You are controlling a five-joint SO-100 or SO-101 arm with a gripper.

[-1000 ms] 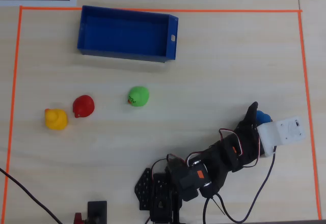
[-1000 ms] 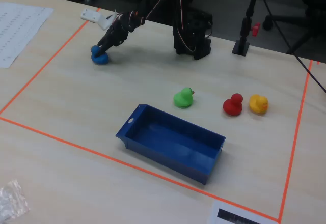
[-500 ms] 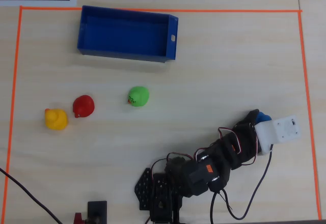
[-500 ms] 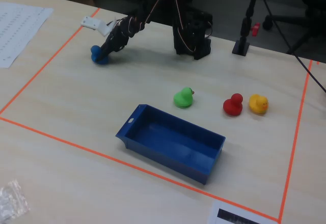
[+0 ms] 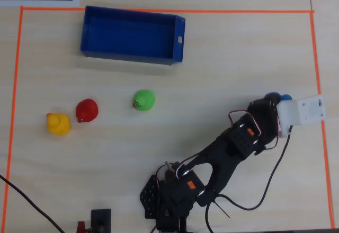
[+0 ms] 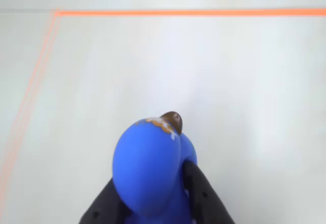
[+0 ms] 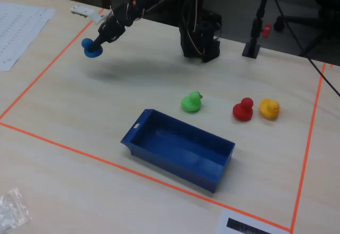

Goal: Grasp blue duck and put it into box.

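Observation:
The blue duck is pinched between my gripper's two black fingers and fills the lower middle of the wrist view, its beak pointing away. In the fixed view the gripper holds the duck above the table near the far left tape line, with its shadow on the wood below. In the overhead view only a bit of the duck shows past the gripper at the right. The box is a blue bin at the top left, open and empty, also in the fixed view.
A green duck, a red duck and a yellow duck stand on the table between arm and box. Orange tape frames the work area. The arm's base is at the table's far edge.

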